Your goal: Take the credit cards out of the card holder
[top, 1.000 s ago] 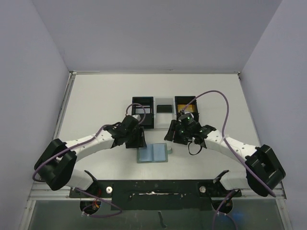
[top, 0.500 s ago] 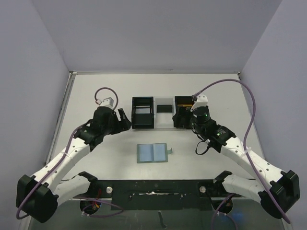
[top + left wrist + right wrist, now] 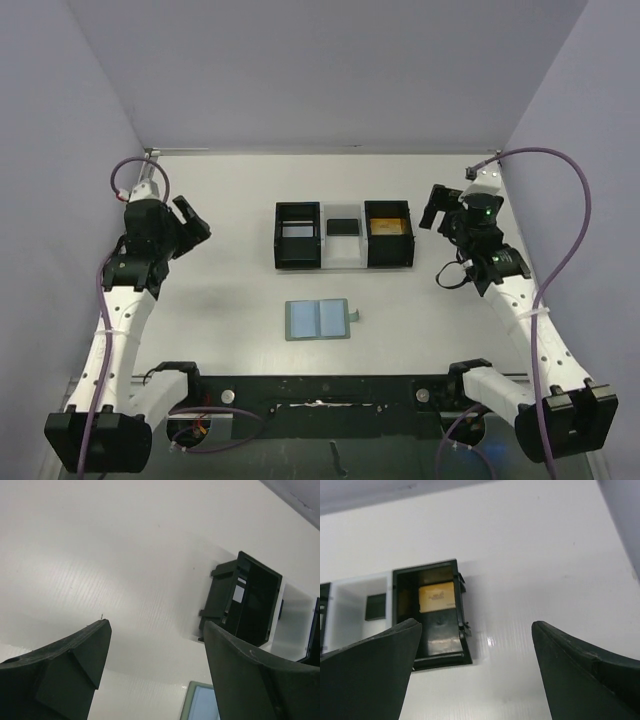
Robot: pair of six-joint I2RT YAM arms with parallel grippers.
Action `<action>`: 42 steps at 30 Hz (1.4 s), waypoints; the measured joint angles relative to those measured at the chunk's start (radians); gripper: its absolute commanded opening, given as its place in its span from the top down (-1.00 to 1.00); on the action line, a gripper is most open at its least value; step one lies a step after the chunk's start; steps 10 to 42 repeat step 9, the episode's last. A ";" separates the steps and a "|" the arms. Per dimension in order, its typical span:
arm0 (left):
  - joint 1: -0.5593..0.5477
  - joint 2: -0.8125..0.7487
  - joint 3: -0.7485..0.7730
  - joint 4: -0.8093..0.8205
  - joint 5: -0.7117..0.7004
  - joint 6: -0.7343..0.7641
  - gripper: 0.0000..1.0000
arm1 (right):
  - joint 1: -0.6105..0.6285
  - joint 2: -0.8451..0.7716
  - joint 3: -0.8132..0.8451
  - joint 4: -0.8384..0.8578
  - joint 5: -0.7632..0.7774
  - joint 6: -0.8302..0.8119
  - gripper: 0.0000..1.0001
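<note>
The card holder (image 3: 318, 319) lies open and flat on the table, its two pale blue pockets up and its small tab (image 3: 354, 316) on the right. One corner of the card holder (image 3: 202, 702) shows in the left wrist view. A gold-orange card (image 3: 388, 226) (image 3: 437, 596) lies in the right black box (image 3: 389, 252). A black card (image 3: 343, 227) (image 3: 376, 606) rests in the white tray (image 3: 343, 258). A pale card (image 3: 297, 229) (image 3: 239, 595) sits in the left black box (image 3: 298, 255). My left gripper (image 3: 195, 222) (image 3: 155, 630) is open and empty at the far left. My right gripper (image 3: 437, 207) (image 3: 476, 630) is open and empty at the far right.
The two black boxes and the white tray between them stand in a row behind the card holder. Grey walls close in on the left, right and back of the table (image 3: 220, 290). Purple cables (image 3: 560, 160) loop above both arms.
Both arms have swung away from the card holder, the left one out to the left wall and the right one out to the right. Both grippers have opened wider.
</note>
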 measured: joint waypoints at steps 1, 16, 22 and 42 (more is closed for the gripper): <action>-0.001 -0.006 0.020 -0.018 -0.023 0.002 -0.50 | 0.000 -0.020 0.025 -0.008 -0.009 -0.013 -0.95; -0.001 -0.112 0.151 -0.028 -0.187 0.070 -0.51 | 0.000 -0.141 0.219 0.005 -0.051 -0.077 -0.95; -0.001 -0.112 0.151 -0.028 -0.187 0.070 -0.51 | 0.000 -0.141 0.219 0.005 -0.051 -0.077 -0.95; -0.001 -0.112 0.151 -0.028 -0.187 0.070 -0.51 | 0.000 -0.141 0.219 0.005 -0.051 -0.077 -0.95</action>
